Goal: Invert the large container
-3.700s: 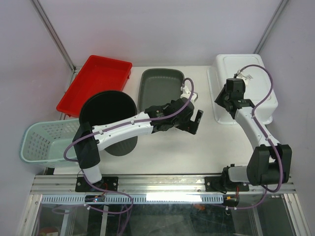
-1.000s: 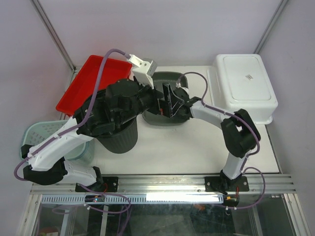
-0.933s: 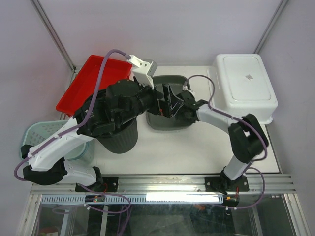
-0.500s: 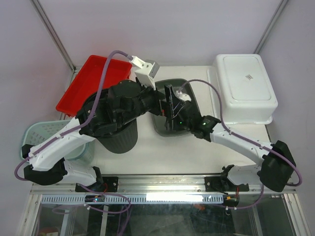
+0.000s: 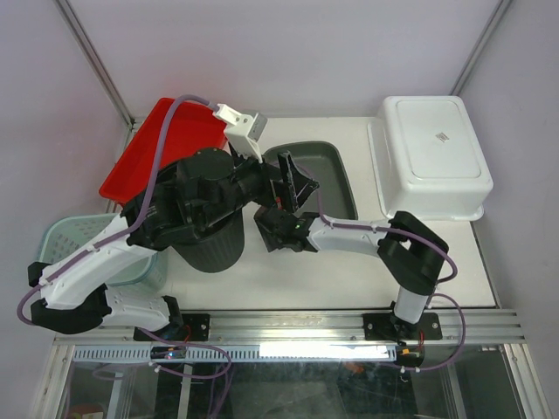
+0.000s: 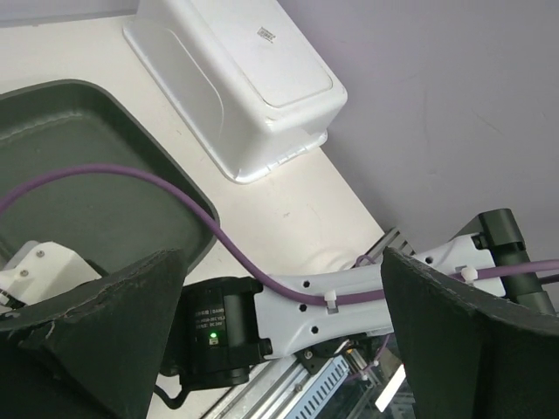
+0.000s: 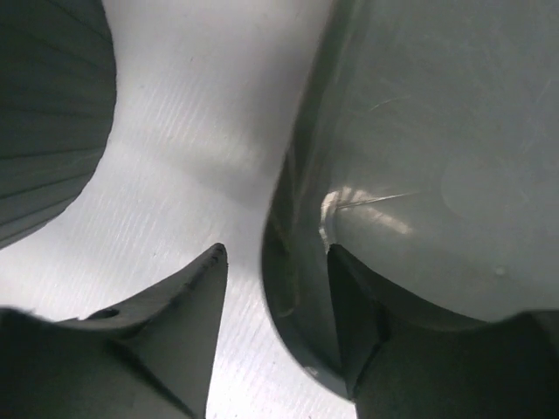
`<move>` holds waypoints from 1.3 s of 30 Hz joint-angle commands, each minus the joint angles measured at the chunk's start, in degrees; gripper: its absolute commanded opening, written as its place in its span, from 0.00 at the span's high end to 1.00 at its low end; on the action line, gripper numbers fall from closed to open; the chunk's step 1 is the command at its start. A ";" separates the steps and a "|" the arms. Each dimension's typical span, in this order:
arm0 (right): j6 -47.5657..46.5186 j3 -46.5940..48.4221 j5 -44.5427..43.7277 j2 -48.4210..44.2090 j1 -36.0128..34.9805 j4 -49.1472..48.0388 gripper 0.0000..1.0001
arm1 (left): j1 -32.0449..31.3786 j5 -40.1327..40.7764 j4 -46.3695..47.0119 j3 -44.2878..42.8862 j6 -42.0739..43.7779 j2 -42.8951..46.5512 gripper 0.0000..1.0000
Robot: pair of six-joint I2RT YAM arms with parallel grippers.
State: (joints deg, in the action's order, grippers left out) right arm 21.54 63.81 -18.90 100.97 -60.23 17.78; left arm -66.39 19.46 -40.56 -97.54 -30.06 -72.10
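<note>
A dark grey tub (image 5: pixel 330 179) stands open side up in the middle of the table. My right gripper (image 5: pixel 278 220) is low at its near-left corner, open, with the tub's rim (image 7: pixel 297 218) between its fingers, one inside and one outside (image 7: pixel 278 253). My left gripper (image 5: pixel 293 179) hovers above the tub's left side, wide open with nothing between its fingers (image 6: pixel 281 262). A large white container (image 5: pixel 432 153) lies bottom up at the back right, also in the left wrist view (image 6: pixel 236 78).
A black bucket (image 5: pixel 210 249) stands left of the tub under my left arm, close to the right gripper (image 7: pixel 44 105). A red tray (image 5: pixel 162 144) leans at the back left. A teal basket (image 5: pixel 65 244) sits at the far left.
My right arm left the white container and came to the grey tub, sliding down to its near-left corner. The tub shifted to the right. My left arm rose above the tub.
</note>
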 commanded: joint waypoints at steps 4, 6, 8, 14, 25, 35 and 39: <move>1.39 2.03 -5.49 -3.65 -0.24 -1.24 0.89 | -0.10 1.01 3.21 0.33 -0.20 1.42 0.01; 1.49 1.00 -4.90 -6.78 -0.09 -1.54 1.00 | -0.14 1.10 3.27 0.05 -0.01 1.18 0.01; 2.02 -1.03 -2.47 -10.86 0.90 -2.65 1.00 | -0.14 0.96 3.42 -0.11 0.17 1.03 0.01; 5.73 -14.97 19.62 -29.24 9.10 -19.19 1.00 | -0.13 2.72 4.67 2.19 -0.85 3.60 0.01; 28.81 -34.30 47.25 -41.20 26.92 -67.68 1.00 | -0.13 1.75 10.97 5.22 -1.66 7.72 0.01; 58.80 -44.36 46.02 -21.57 38.42 -111.76 1.00 | -0.11 0.58 11.55 4.82 -2.02 6.99 0.01; 61.13 -49.06 41.84 -21.83 40.90 -111.75 1.00 | -0.09 0.66 11.73 5.15 -2.02 6.88 0.01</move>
State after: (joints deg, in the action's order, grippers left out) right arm 74.61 18.61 26.11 79.59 -21.17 -84.14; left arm -66.39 20.93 -32.49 -92.31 -31.27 -65.39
